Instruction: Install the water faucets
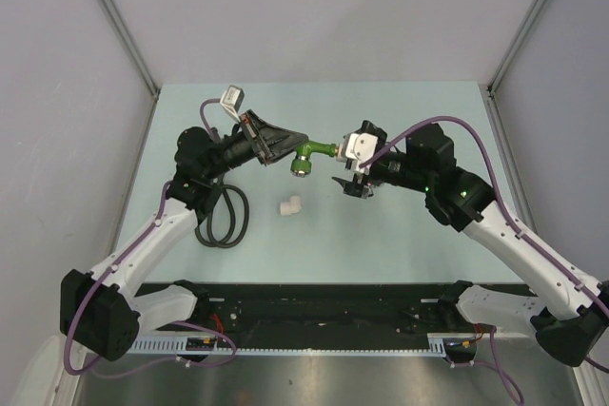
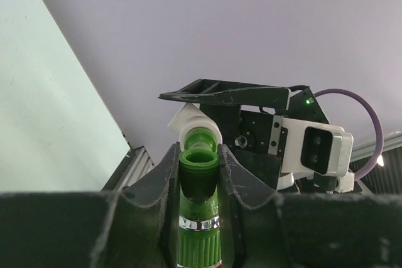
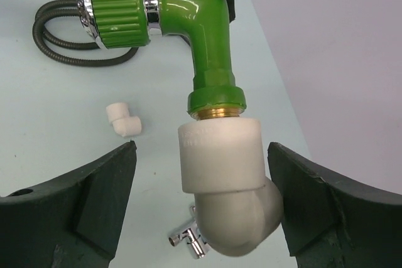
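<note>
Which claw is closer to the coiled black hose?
Left. The left gripper, clamping the green faucet, is beyond and right of the hose; the right gripper sits farther right, open around the faucet's white elbow.

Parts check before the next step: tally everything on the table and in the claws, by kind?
Green faucet: 1
Small chrome faucet, mostly hidden: 1
White elbow fittings: 2 (one on the green faucet's threaded end, one lying loose)
Coiled hose: 1
Total: 5
</note>
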Controlling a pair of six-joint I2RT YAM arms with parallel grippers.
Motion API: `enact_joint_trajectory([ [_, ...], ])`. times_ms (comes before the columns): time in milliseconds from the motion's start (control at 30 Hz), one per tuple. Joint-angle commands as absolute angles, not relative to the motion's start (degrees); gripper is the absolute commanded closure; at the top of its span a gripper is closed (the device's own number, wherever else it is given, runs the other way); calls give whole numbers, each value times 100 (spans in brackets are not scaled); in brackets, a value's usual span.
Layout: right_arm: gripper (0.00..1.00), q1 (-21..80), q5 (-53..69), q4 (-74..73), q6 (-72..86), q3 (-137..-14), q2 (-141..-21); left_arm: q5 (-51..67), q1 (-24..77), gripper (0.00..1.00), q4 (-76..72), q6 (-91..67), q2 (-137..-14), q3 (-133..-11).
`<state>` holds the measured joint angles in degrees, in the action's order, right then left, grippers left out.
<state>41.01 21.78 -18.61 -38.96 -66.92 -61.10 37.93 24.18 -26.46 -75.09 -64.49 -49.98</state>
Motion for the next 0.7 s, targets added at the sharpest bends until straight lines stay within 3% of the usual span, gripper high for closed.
enact_joint_trajectory([
  [0,14,4175,2179,-1793,-3973,-6803,-6205,3920,2373,100,-3085,-7726,-6223,-5282],
  [267,48,4166,3119,-1416,-3219,-6812,-6284,3955,2373,100,-3269,-7410,-6152,-5256],
  [467,87,4043,3954,-1012,-2287,-6803,-6363,3938,2382,100,-3506,-6585,-6056,-5212],
  [500,99,3973,4059,-941,-1963,-6811,-6389,3911,2373,100,-3524,-6235,-6021,-5195],
  [667,100,3613,5035,-222,-697,-6803,-6460,3893,2391,100,-3778,-4977,-5679,-4984],
])
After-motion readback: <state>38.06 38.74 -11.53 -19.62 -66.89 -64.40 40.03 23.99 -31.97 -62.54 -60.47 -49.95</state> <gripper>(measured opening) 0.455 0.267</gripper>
